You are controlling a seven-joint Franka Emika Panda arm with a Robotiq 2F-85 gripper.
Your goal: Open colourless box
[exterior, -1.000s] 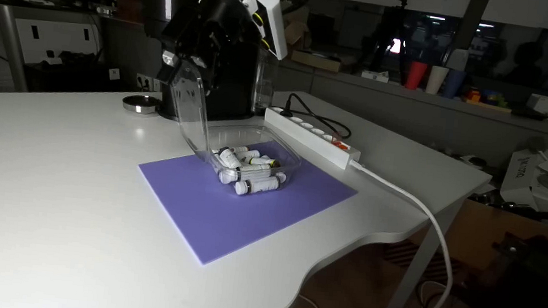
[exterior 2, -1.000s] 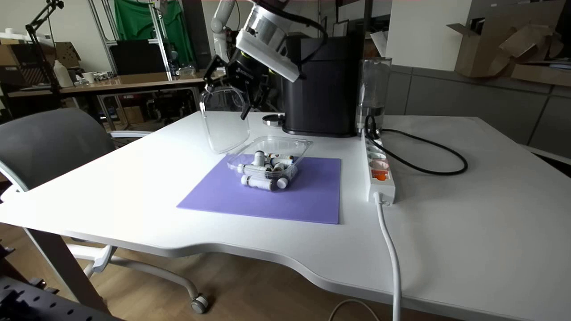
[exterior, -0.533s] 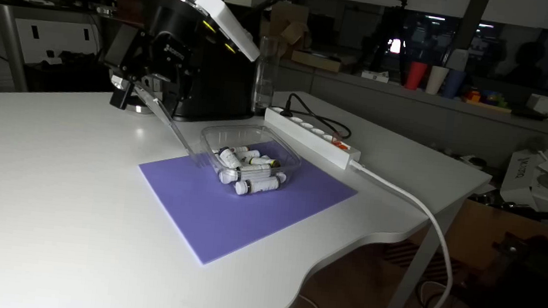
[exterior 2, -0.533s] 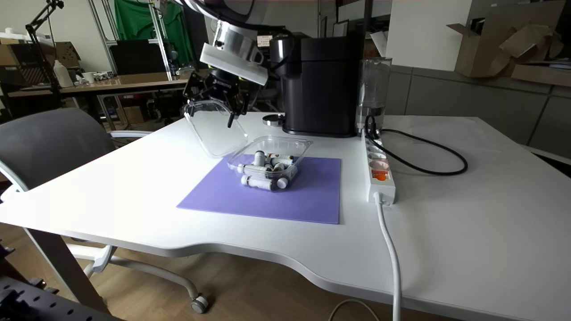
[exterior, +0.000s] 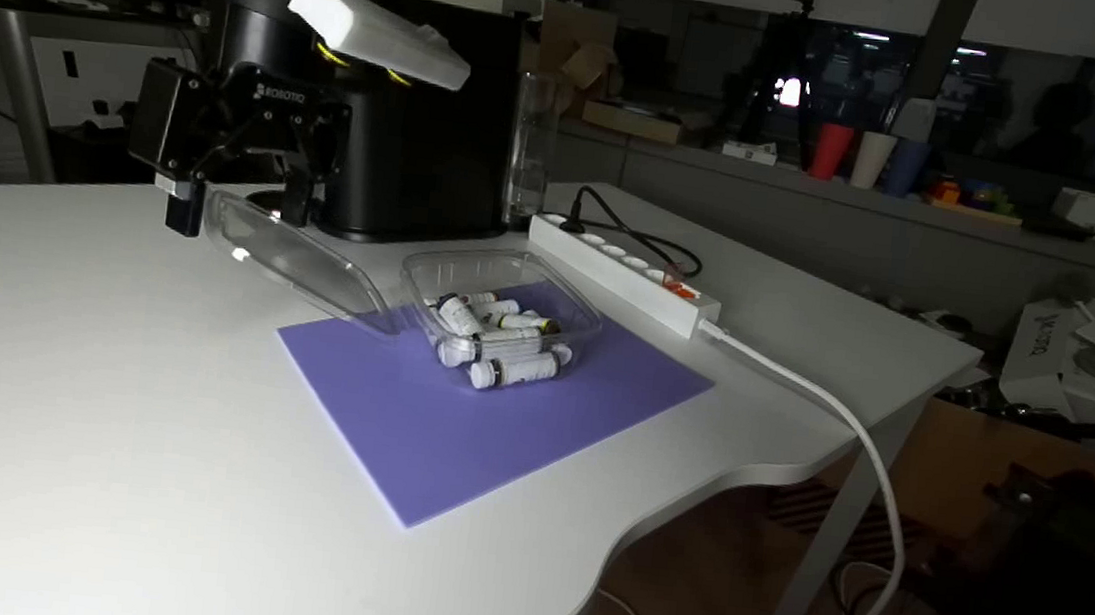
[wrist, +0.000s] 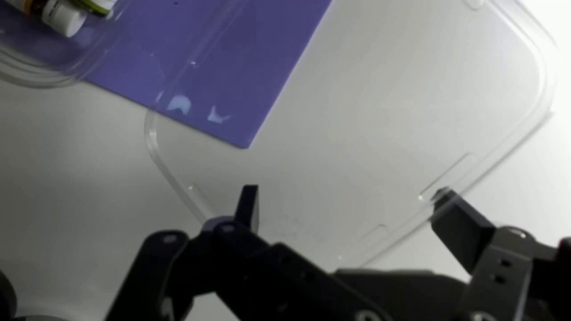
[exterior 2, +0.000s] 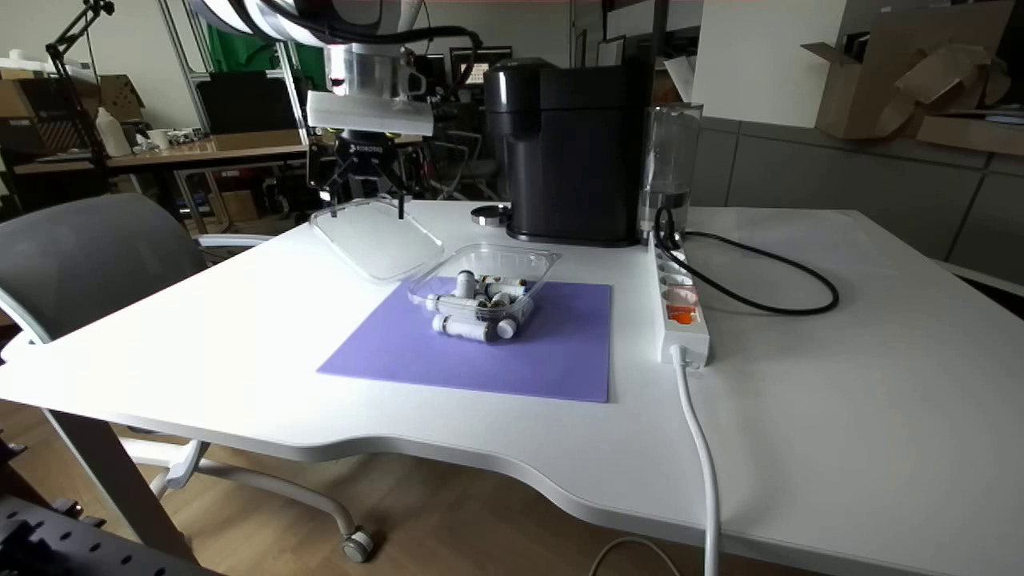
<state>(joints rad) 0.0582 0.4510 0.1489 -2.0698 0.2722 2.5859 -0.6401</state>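
Purple in an exterior view, a flat mat [exterior 2: 552,372] lies nearest on the white table [exterior 2: 240,376], and on it stands the colourless box [exterior 2: 498,261], uncovered, with white-labelled bottles [exterior 2: 461,327] heaped inside. Just past it the clear lid [exterior 2: 380,244] reaches out from the box's side over the mat's corner and the table, and at its far edge hangs the gripper [exterior 2: 368,212], fingers [exterior: 183,215] wide apart, though I cannot tell whether either touches the lid; well behind them, past the table's far end, stands a wooden-topped desk [exterior 2: 184,157].

On the mat [exterior 2: 464,368], the box [exterior 2: 502,258] holding vials [exterior 2: 456,305] sits between lid [exterior 2: 380,240] and power strip [exterior 2: 677,280]
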